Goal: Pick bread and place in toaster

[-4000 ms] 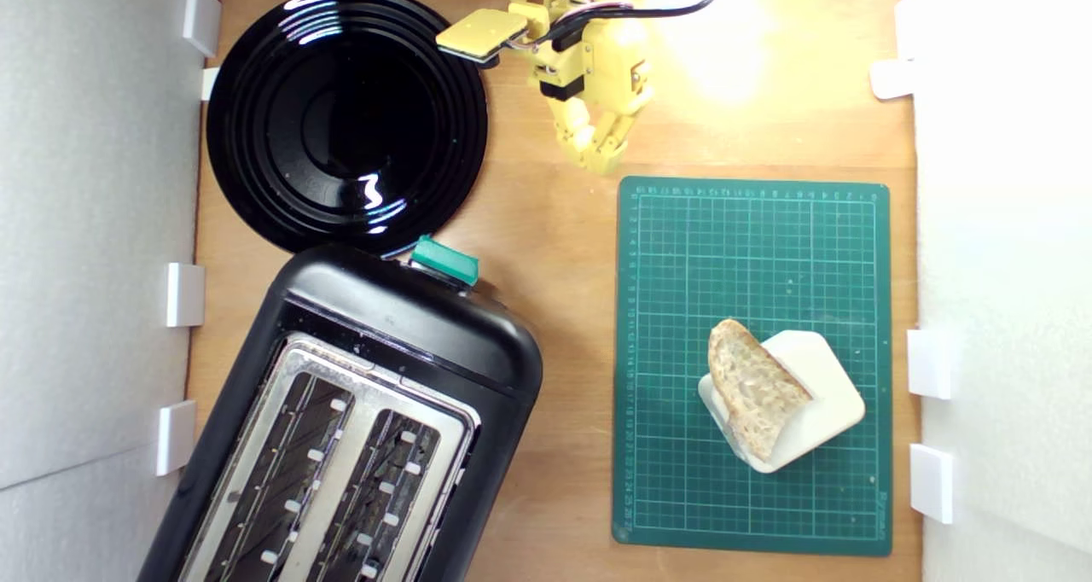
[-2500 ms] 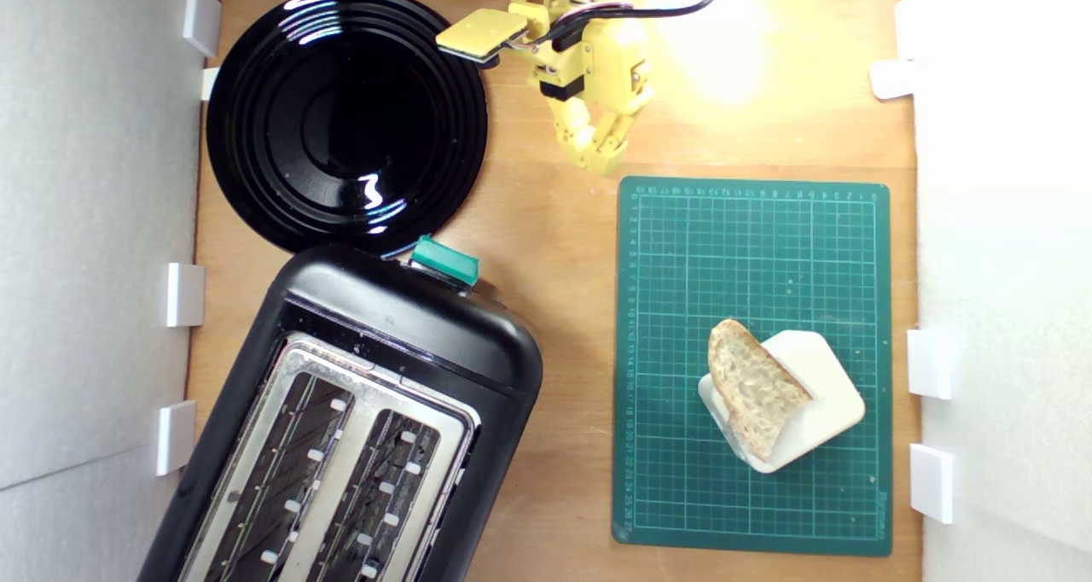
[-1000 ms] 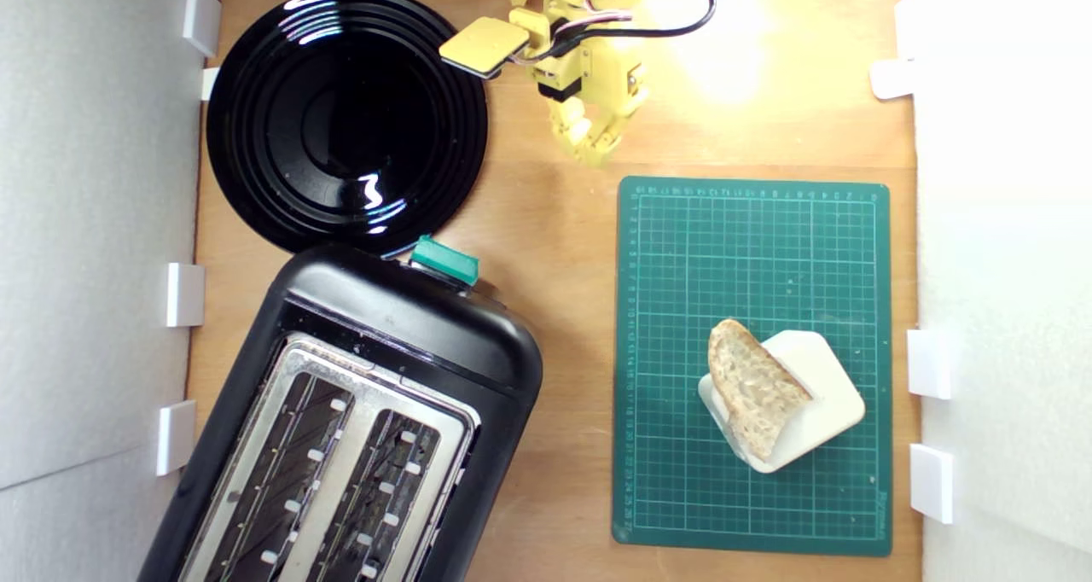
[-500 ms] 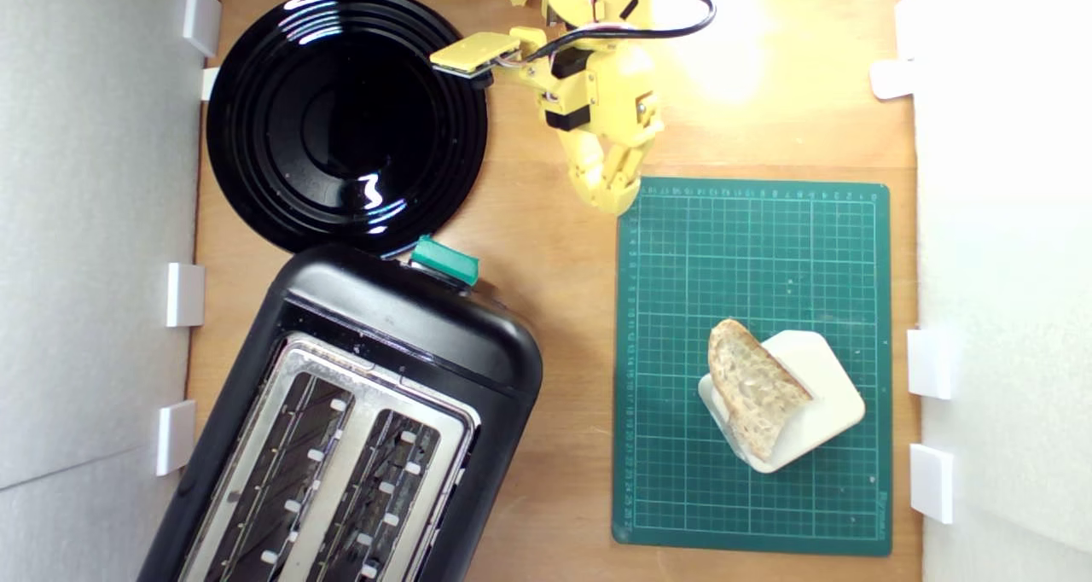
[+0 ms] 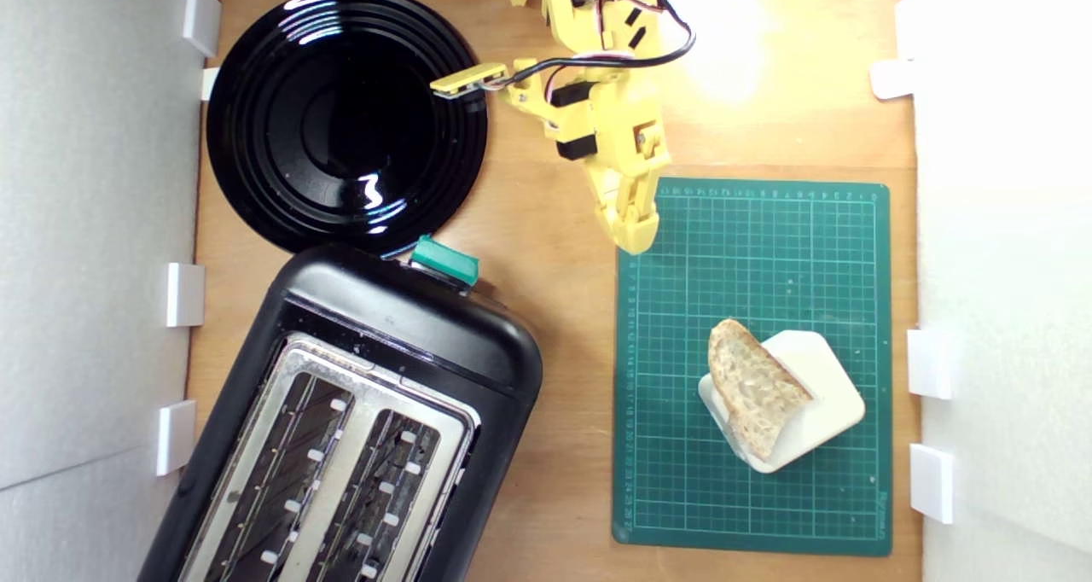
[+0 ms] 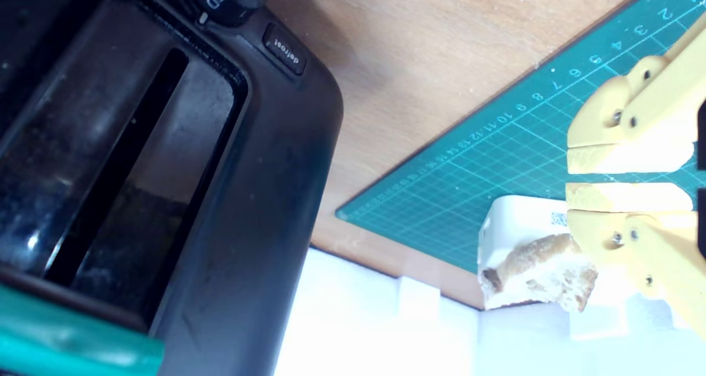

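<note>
The bread (image 5: 752, 392) is a half-slice with pale holey crumb and a tan crust, leaning on a cream block (image 5: 826, 375) on the green mat. The wrist view shows the bread (image 6: 543, 277) just beyond my fingertips. The black toaster (image 5: 409, 326) with a silver two-slot top and a teal lever (image 5: 444, 260) lies at the exterior view's lower left; its side (image 6: 265, 172) fills much of the wrist view. My yellow gripper (image 5: 636, 237) hangs over the mat's upper left corner, shut and holding nothing, well short of the bread. The gripper (image 6: 571, 178) shows its jaws pressed nearly together.
A green cutting mat (image 5: 751, 249) covers the exterior view's right side of the wooden table. A round black plate (image 5: 341, 121) sits at the upper left beside the toaster. White walls and small white brackets (image 5: 930, 363) line both sides.
The arm has reached out from beside the plate, and the gripper has travelled down the exterior view onto the mat's corner, closer to the bread. Bread, block and toaster stay put.
</note>
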Tool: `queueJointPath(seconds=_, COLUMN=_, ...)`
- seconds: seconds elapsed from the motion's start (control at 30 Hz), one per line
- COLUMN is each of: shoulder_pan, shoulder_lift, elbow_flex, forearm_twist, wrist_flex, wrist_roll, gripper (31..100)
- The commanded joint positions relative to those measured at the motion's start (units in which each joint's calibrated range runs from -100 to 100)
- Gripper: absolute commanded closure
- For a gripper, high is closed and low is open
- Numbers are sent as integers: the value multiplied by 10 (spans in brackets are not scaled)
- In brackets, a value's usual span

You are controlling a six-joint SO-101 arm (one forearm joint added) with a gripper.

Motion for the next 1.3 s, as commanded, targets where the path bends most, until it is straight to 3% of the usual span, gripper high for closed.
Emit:
queueJointPath(seconds=0.0, shoulder_pan=-4, shoulder_lift=73, elbow_flex=-30, forearm_twist=5, wrist_flex=-100, wrist_roll=-19, gripper=826)
queueJointPath(seconds=0.17, shoulder_pan=-16, shoulder_lift=147, elbow_flex=-32, forearm_twist=12, wrist_flex=-194, wrist_roll=-24, gripper=826)
queueJointPath(seconds=0.37, shoulder_pan=-23, shoulder_lift=227, elbow_flex=-35, forearm_twist=70, wrist_flex=-290, wrist_roll=-24, gripper=826)
queueJointPath(seconds=0.63, shoulder_pan=-24, shoulder_lift=309, elbow_flex=-38, forearm_twist=77, wrist_flex=-387, wrist_roll=-24, gripper=818)
queueJointPath(seconds=0.9, shoulder_pan=-24, shoulder_lift=403, elbow_flex=-112, forearm_twist=71, wrist_flex=-410, wrist_roll=-21, gripper=616)
queueJointPath(seconds=1.03, shoulder_pan=-24, shoulder_lift=449, elbow_flex=-172, forearm_twist=67, wrist_flex=-410, wrist_roll=-24, gripper=577)
queueJointPath(seconds=1.27, shoulder_pan=-41, shoulder_lift=494, elbow_flex=-237, forearm_twist=66, wrist_flex=-410, wrist_roll=-24, gripper=570)
